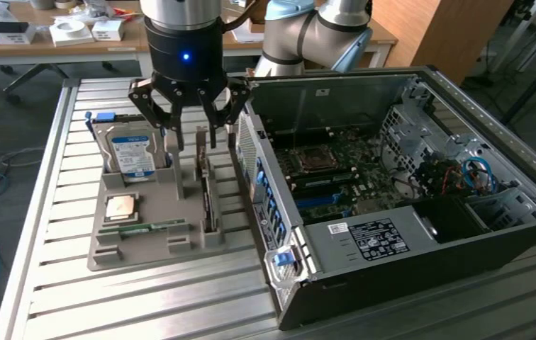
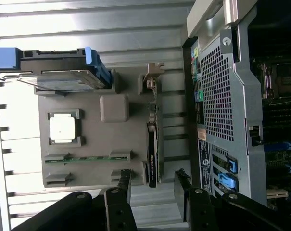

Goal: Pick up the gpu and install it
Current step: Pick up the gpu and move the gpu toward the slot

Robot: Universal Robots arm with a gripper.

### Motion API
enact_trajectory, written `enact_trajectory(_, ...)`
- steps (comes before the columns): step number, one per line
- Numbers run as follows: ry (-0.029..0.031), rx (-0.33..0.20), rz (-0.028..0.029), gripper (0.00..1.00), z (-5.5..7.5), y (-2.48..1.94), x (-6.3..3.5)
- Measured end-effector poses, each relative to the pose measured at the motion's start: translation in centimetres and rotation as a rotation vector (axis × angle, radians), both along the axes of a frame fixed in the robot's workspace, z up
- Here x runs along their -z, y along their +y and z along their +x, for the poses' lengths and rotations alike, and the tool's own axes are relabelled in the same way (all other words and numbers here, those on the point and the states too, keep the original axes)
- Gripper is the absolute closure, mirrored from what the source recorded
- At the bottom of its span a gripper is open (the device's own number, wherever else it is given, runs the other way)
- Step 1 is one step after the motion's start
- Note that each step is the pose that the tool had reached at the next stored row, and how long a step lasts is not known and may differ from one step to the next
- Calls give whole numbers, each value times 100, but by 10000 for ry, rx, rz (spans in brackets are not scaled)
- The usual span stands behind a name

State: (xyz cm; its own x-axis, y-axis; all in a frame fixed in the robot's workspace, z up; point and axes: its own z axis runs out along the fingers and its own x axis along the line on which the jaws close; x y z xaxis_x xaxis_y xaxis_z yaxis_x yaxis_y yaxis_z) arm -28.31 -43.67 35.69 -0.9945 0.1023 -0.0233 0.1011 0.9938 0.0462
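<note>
The gpu (image 1: 208,193) stands on its long edge in a slot of the grey holder tray (image 1: 149,202), next to the open computer case (image 1: 391,234). In the wrist view the gpu (image 2: 152,149) is a thin dark card with a pale bracket at its far end. My gripper (image 1: 195,140) hangs open above the card's nearer part, touching nothing. In the wrist view the gripper (image 2: 153,177) has one black finger on each side of the card's line, with nothing between them.
The tray also holds a silver hard drive (image 1: 134,152) with a blue label, a processor (image 1: 121,207) and a green memory stick (image 1: 140,228). The case's motherboard (image 1: 339,173) lies exposed. All of this rests on a slatted aluminium table (image 1: 154,297). Cluttered desks stand behind.
</note>
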Motion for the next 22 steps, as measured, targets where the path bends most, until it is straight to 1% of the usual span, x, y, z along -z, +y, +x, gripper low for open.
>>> enact_trajectory(22,0,0,-1,51,0,0,157)
